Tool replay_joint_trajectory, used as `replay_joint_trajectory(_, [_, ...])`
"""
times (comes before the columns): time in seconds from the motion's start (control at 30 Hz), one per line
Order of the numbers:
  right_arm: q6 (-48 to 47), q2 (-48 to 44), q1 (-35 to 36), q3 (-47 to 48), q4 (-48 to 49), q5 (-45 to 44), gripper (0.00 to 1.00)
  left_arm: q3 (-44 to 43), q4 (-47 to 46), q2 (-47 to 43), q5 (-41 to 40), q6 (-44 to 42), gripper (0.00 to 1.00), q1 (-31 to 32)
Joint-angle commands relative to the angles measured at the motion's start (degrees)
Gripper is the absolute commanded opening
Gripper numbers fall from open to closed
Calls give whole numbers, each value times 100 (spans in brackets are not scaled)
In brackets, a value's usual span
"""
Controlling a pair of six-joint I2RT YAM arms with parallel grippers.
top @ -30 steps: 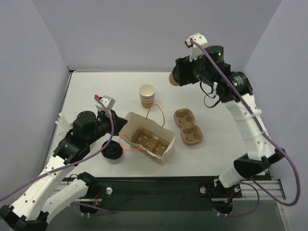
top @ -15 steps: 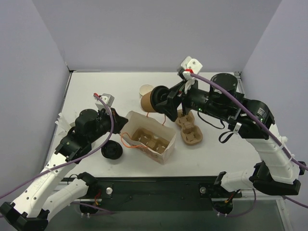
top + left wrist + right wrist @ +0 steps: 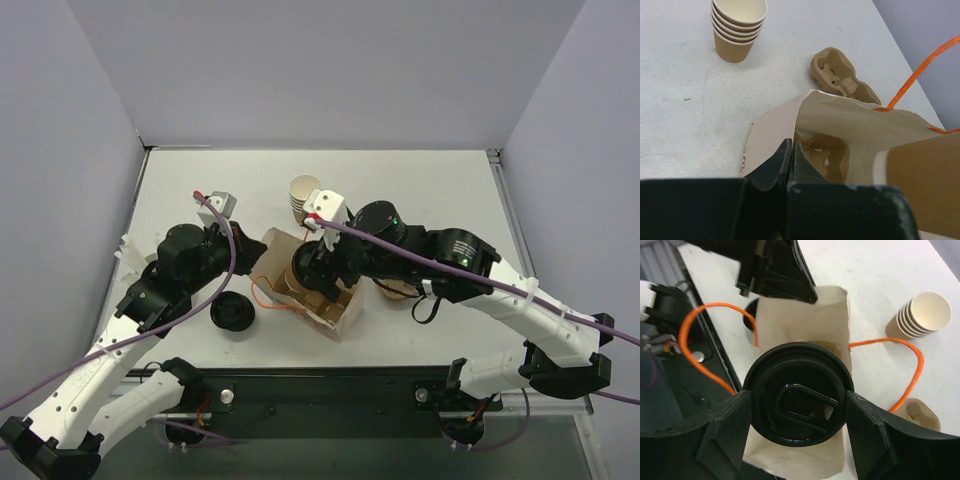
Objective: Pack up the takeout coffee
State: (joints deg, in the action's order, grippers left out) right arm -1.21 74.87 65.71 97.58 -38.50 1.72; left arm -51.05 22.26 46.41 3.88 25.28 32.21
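Above the bag (image 3: 805, 310), right claw (image 3: 797, 425), clamping the cup (image 3: 922, 172), should lower it upright; left claw (image 3: 791, 150) pinches its edge.

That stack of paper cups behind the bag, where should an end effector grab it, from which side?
Grip the stack of nested cups across the bottom cup's tapered wall, level, from the left, away from the paper bag. It stands upright, mouth up; the rolled rims should resist slipping.
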Motion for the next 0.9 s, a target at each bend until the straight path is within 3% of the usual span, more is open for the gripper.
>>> replay_joint_trajectory(0.0, [-624, 282, 12, -283, 88, -820, 52, -511, -548, 139, -177, -66, 0, 14])
replay_joint_trajectory(0.13, [-1152, 555, 3, -538, 211, -761, 52, -610, -774, 342, -133, -251, 0, 23])
replay_joint_trajectory(0.23, [-1478, 616, -67, -679, 457, -743, 51, -205, -1757, 35, -151, -260, 0, 14])
replay_joint_trajectory(0.37, [-1750, 547, -199, -933, 825, -550, 50, 198, -1786, -245, 164, -216, 0, 14])
replay_joint_trajectory(0.57, [-1900, 169, -199, -2110, 1537, -593, 50, 911, -1594, -843, 236, -102, 0, 31])
replay_joint_trajectory(0.73, [-2540, -323, -208, -3155, 2634, -541, 50, 1097, -1471, -1003, 359, -67, 0, 31])
replay_joint_trajectory(0.87, [-2814, -421, -208, -3324, 2979, -611, 51, 1053, -1347, -985, 219, 3, 0, 23])
